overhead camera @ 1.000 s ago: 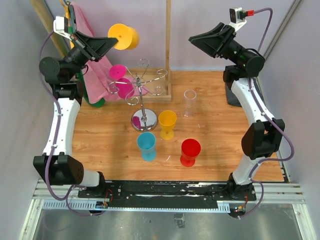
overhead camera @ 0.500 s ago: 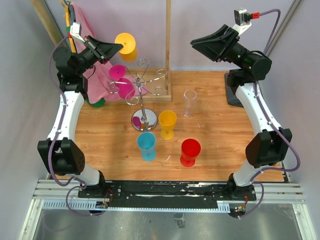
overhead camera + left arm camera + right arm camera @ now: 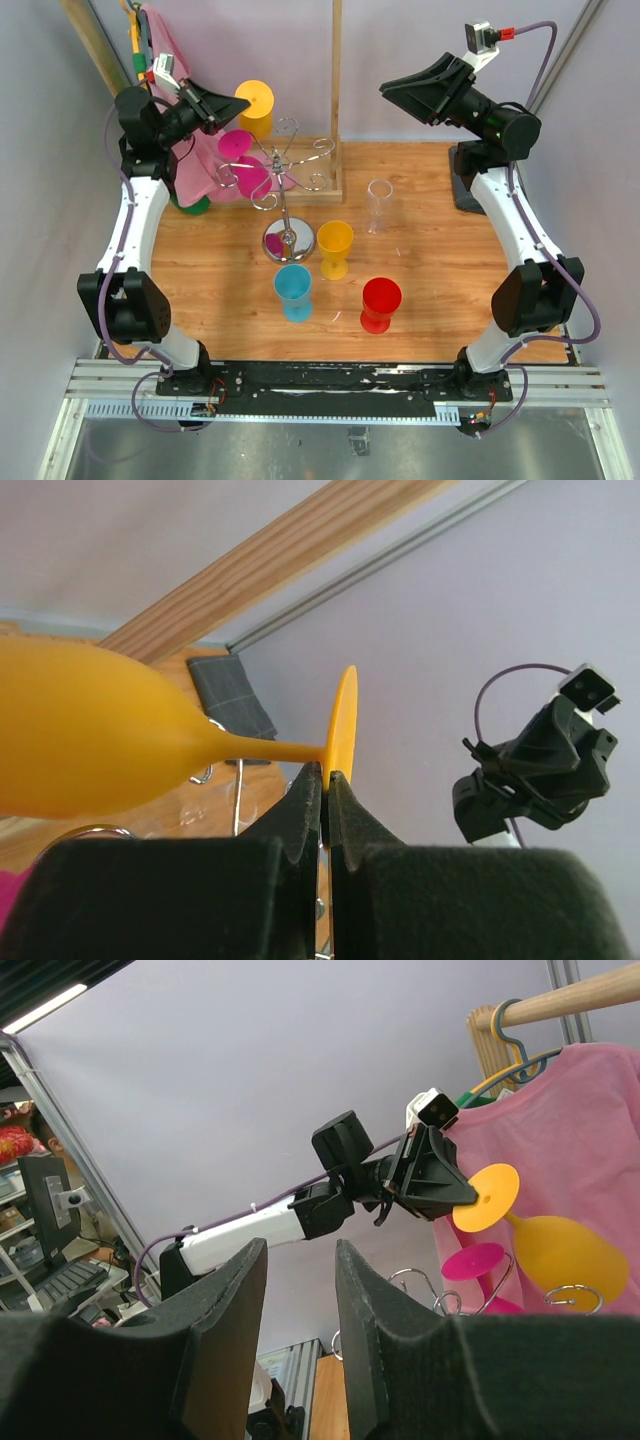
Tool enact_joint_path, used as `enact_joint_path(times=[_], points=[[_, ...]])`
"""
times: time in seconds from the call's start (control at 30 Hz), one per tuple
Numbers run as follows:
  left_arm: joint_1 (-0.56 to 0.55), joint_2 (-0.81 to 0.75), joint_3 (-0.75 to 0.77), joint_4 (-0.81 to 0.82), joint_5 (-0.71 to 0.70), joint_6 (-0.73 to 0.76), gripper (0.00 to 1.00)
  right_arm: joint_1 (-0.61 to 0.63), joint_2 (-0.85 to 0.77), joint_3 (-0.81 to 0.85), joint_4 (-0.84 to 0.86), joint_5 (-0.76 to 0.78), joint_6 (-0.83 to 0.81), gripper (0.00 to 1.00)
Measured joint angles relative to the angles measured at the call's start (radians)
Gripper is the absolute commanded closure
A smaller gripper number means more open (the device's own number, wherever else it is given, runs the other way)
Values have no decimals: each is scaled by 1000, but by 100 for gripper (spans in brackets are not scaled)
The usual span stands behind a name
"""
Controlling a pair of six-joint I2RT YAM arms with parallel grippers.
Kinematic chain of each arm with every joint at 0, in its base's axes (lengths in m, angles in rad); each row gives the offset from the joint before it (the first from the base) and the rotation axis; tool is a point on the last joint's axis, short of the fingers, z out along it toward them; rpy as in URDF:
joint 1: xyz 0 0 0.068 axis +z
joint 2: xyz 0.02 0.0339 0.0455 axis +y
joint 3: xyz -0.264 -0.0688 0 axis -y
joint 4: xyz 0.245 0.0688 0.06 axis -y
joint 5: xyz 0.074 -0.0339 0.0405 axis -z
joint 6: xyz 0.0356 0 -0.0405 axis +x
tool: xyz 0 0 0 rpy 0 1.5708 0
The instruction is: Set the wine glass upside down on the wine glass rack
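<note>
Holding, top view: left gripper (image 3: 215, 104) clenched on the foot of the orange wine glass (image 3: 256, 104), stem steep, bowl below the fingers. The wine glass rack (image 3: 286, 165) stands below and ahead, with a pink glass (image 3: 240, 160) already among its arms. Judged: lifted and inverted, but not hung. Wooden post (image 3: 336, 80) stands near beyond the bowl.

Left wrist: the jaws pinch the foot disc (image 3: 343, 720) at its rim, a thin hold.

Right wrist: right gripper (image 3: 300, 1260) released, nothing between its fingers (image 3: 225, 1340), well apart from the glass. Pink shirt (image 3: 570, 1130) hangs behind the glass.
</note>
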Motion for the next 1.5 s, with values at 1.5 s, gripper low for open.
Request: enact_joint_path(times=[1.5], points=[[-78, 64, 100, -283, 10, 204, 100, 0, 11, -10, 1, 1, 2, 66]])
